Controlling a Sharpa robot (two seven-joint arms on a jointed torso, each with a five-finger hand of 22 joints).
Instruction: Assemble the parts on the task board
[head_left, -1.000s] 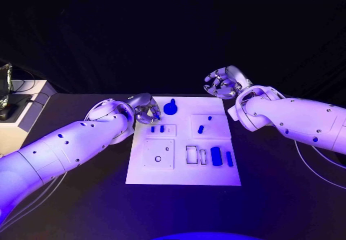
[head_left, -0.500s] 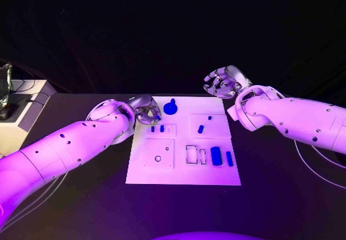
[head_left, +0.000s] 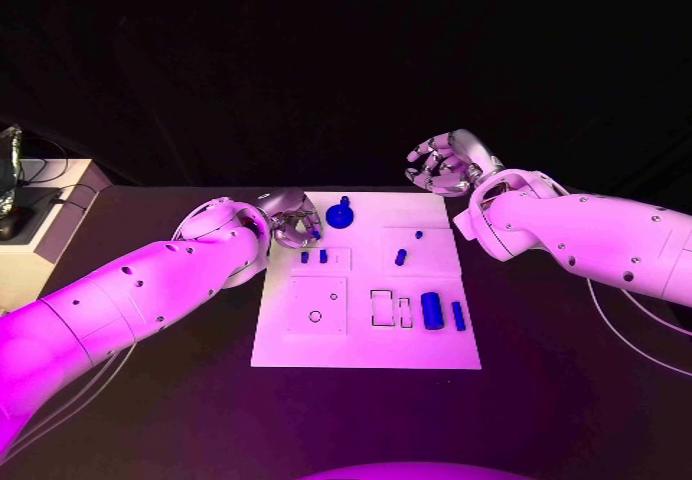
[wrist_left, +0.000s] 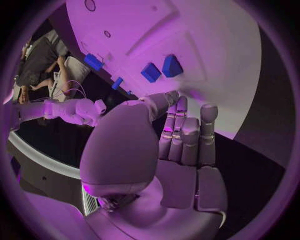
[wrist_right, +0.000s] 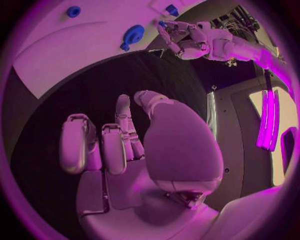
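Judging by the layout, the assembly is sitting at an early stage. On the task board (head_left: 366, 345), several blue parts are lying loose: a long bar (head_left: 459, 316) and a thicker block (head_left: 431, 311) near the board's near right corner, two short pegs (head_left: 313, 257) standing in the inset panel toward the left edge, and a round knobbed piece (head_left: 340, 214) at the far edge. Empty outlined slots beside the block are suggesting pieces yet to be seated.

The left hand (head_left: 293, 222) is hovering at the board's far left corner, fingers (wrist_left: 187, 132) loosely curled, grasping a small blue peg. The right hand (head_left: 447, 165) is hanging beyond the board's far right corner, fingers (wrist_right: 112, 145) released and empty.

The board is lying on a dark tabletop (head_left: 173, 400); a pale box (head_left: 36, 250) is standing well to the board's left, and the room behind is dark.
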